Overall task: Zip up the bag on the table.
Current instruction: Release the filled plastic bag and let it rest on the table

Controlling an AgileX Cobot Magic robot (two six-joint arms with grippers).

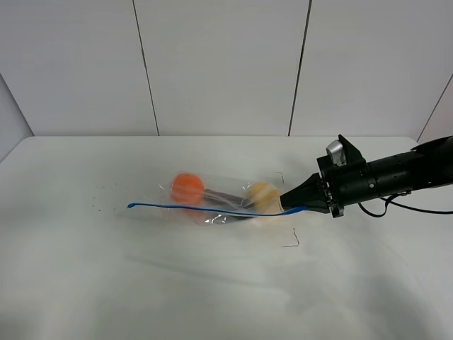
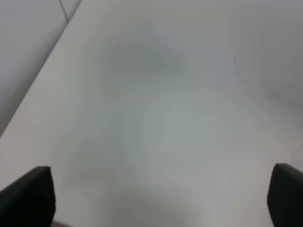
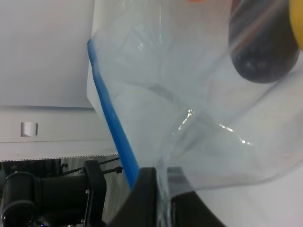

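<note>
White matte worktop (image 1: 106, 283), everything sits on it. Black right arm (image 1: 396, 177) comes in low from the side and ends at the right hand (image 1: 294, 204).

The clear crinkly bag (image 1: 226, 202) lies flat on the worktop and stretches straight out from the right hand's tips, its near end touching them. The right hand is pinched narrow on that end of the bag. In the wrist view the film runs in between the dark fingers (image 3: 142, 194), right beside the end of the blue zip strip (image 3: 111, 123).

The left hand (image 2: 158, 198) is spread wide with nothing between its fingers (image 2: 28, 196), only bare blurred worktop ahead of it. It is out of the high view.

Inside the bag, the yellow fruit (image 1: 262, 196) is just past the right hand's tips. The dark eggplant (image 1: 228, 198) is next out, and the orange fruit (image 1: 187, 188) is farthest from the hand.

The zip strip (image 1: 205, 207) runs along the bag's long edge away from the right hand. Whether it is sealed, cannot tell.

Tiny dark specks (image 1: 99, 205) lie on the worktop beyond the strip's far end.
</note>
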